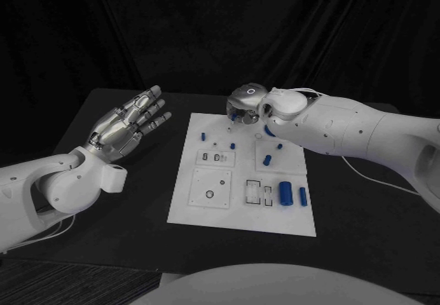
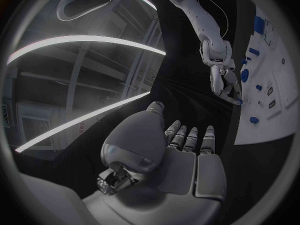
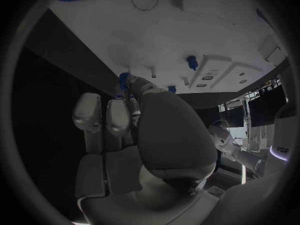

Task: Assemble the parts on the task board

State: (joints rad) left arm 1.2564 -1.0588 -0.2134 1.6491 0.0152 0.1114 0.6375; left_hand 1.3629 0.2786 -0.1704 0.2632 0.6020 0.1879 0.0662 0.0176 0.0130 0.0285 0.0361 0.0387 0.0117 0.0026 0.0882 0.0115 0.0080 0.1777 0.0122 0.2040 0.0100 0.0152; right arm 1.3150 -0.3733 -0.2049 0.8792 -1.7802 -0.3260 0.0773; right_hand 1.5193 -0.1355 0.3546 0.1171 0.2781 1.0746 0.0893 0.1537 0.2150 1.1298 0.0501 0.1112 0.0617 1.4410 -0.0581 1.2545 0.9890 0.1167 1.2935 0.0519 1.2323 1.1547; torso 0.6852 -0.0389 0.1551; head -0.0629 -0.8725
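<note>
Head view: the white task board [image 1: 240,213] lies in the middle of the black bench [image 1: 367,229], carrying small blue parts, among them 2 blue cylinders [image 1: 286,193] side by side near its right edge and a blue peg [image 1: 267,160] further up. The left hand [image 1: 128,125] hovers over the bench left of the board, palm sideways, fingers spread and holding nothing. The right hand [image 1: 244,108] reaches down over the board's far edge. Right wrist view: its fingertips [image 3: 128,85] meet a small blue part [image 3: 124,78] at the board surface; whether it is gripped cannot be told.
</note>
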